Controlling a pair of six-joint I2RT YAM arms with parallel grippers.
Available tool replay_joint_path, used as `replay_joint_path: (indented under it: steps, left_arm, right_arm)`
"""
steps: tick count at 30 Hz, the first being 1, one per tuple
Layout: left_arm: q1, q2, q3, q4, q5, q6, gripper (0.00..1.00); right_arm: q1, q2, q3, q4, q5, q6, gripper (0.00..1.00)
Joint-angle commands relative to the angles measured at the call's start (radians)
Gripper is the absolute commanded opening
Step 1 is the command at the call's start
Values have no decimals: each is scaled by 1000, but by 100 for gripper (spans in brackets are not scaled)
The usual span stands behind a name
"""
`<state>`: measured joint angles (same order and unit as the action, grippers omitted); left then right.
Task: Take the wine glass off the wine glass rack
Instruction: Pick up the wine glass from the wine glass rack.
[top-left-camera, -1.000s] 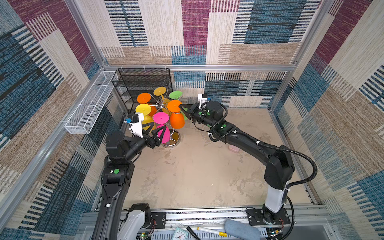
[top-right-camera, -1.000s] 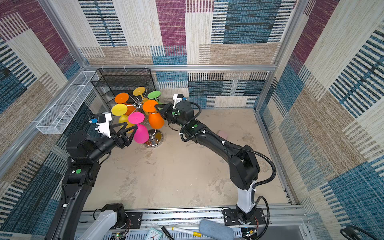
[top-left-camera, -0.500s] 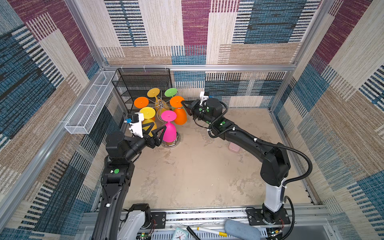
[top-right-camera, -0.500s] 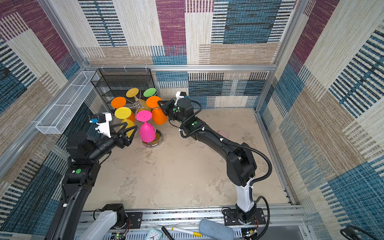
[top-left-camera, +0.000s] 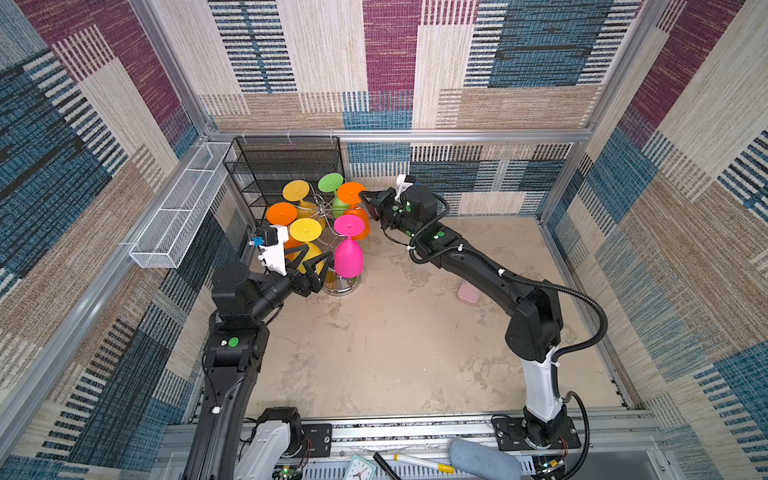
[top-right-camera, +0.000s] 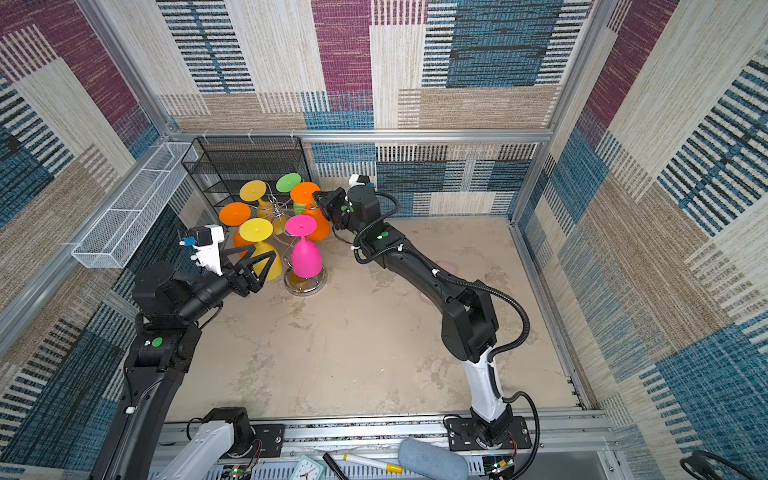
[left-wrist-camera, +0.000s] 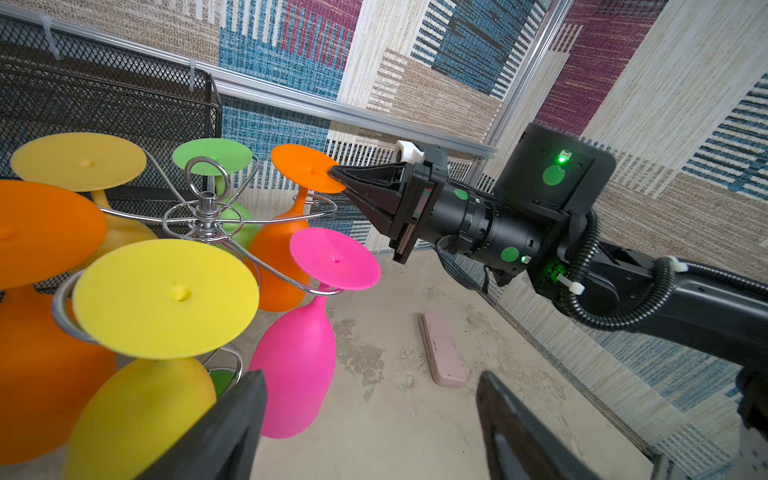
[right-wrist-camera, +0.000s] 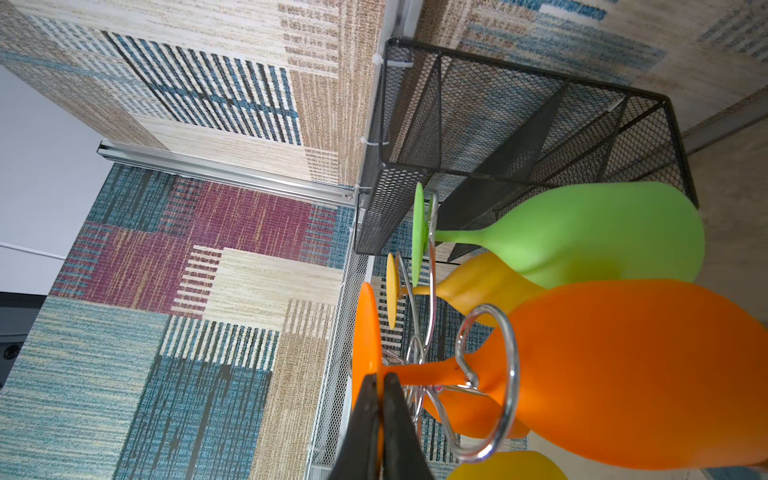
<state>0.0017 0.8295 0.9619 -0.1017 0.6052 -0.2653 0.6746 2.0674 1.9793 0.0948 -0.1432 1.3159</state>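
- The orange glass (left-wrist-camera: 305, 168) hangs bowl-down on the rack (left-wrist-camera: 206, 216), on the side facing the right arm, next to the green glass (left-wrist-camera: 212, 156). Its long axis runs straight up and down: foot on top, stem caught in a wire curl, bowl free below.
- The right fingers (left-wrist-camera: 361, 180) are clenched on the rim of that foot. They grip the edge farthest from the rack's centre post and point in towards the post.
- The way out probably runs sideways, away from the post and back along the fingers' own line, with the foot kept level.
- In the right wrist view the wire loops round the stem, but which side the curl opens on cannot be told.
- The left fingers (left-wrist-camera: 224, 432) are released and spread wide, low at the side of the rack facing the left arm. They sit by the bowls of the yellow glass (left-wrist-camera: 166, 297) and the pink glass (left-wrist-camera: 297, 365).
- Whether a left finger brushes the yellow bowl cannot be told. The right arm is plainly the nearer one.
- The black mesh shelf (top-left-camera: 286, 166) stands just behind the rack.
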Motion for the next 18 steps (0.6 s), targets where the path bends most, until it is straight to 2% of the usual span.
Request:
replay_joint_path:
  steps: [1, 8, 18]
  left_arm:
    - [0, -4, -2, 39, 13, 40, 82]
    - [-3, -7, 0, 39, 13, 40, 82]
    - [-6, -6, -1, 40, 14, 43, 82]
  right_arm:
    - [0, 28, 62, -72, 31, 12, 0]
    - [2, 98, 223, -192, 89, -12, 0]
    - [2, 135, 295, -253, 164, -74, 0]
